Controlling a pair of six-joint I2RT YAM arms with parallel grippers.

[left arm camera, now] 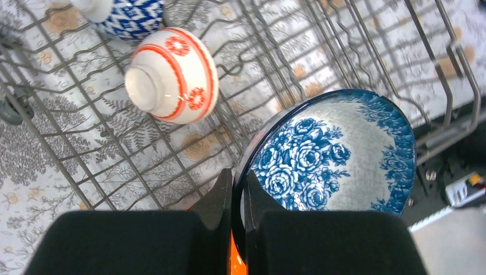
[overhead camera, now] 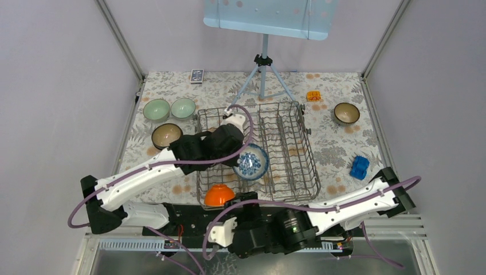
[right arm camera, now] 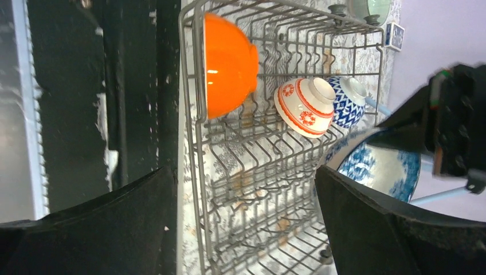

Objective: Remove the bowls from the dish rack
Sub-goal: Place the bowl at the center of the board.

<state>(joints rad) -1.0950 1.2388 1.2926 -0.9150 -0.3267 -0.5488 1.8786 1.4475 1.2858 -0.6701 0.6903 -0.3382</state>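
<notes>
The grey wire dish rack [overhead camera: 285, 150] stands mid-table. My left gripper [overhead camera: 238, 162] [left arm camera: 238, 184] is shut on the rim of a blue floral bowl [overhead camera: 252, 161] [left arm camera: 332, 154], held tilted above the rack floor. An orange bowl [overhead camera: 219, 195] [right arm camera: 229, 63] leans at the rack's near edge. A red-and-white bowl [left arm camera: 172, 74] [right arm camera: 304, 106] and a blue zigzag bowl [left arm camera: 134, 17] [right arm camera: 347, 100] lie upside down in the rack. My right gripper [overhead camera: 222, 231] [right arm camera: 243, 183] is open and empty, just outside the rack's near edge. Two green bowls [overhead camera: 156, 109] [overhead camera: 183, 107] and a brown bowl [overhead camera: 167, 136] sit on the table left of the rack.
Another brown bowl [overhead camera: 347, 113] sits at the far right. A tripod stand [overhead camera: 263, 74] rises behind the rack. A small orange block [overhead camera: 313, 95], a blue block [overhead camera: 359, 167] and a small box [overhead camera: 196, 75] lie on the patterned cloth.
</notes>
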